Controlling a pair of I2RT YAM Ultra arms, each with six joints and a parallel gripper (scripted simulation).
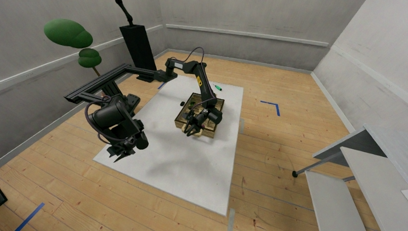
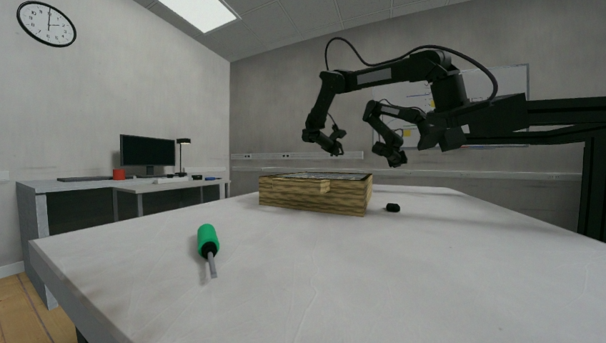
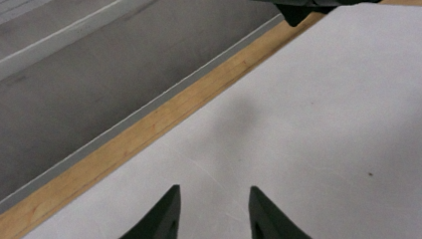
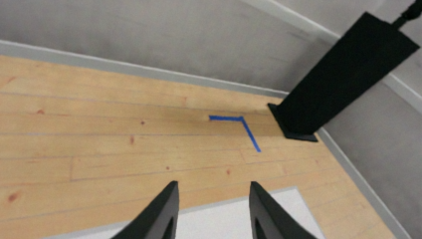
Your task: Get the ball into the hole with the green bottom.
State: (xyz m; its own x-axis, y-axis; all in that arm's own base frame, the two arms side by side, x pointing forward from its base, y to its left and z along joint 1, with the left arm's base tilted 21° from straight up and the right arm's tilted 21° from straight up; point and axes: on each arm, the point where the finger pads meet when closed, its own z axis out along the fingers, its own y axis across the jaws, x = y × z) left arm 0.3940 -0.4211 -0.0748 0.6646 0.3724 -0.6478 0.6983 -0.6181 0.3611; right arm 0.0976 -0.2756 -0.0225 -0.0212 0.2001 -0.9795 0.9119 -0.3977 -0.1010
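And we're at the approach: the wooden maze box sits flat on the tabletop, apparently waiting for its first tilt. The left end effector hangs above the box's near edge in the top view, empty, fingers partly spread; the right end effector, equally part-open and empty, is well off to the box's side. The ball? Can't confirm it, in position or relative to either end effector; a pinkish spot inside the box might be it. Next up, probably a grip on the box, then gentle tilting towards the green hole.
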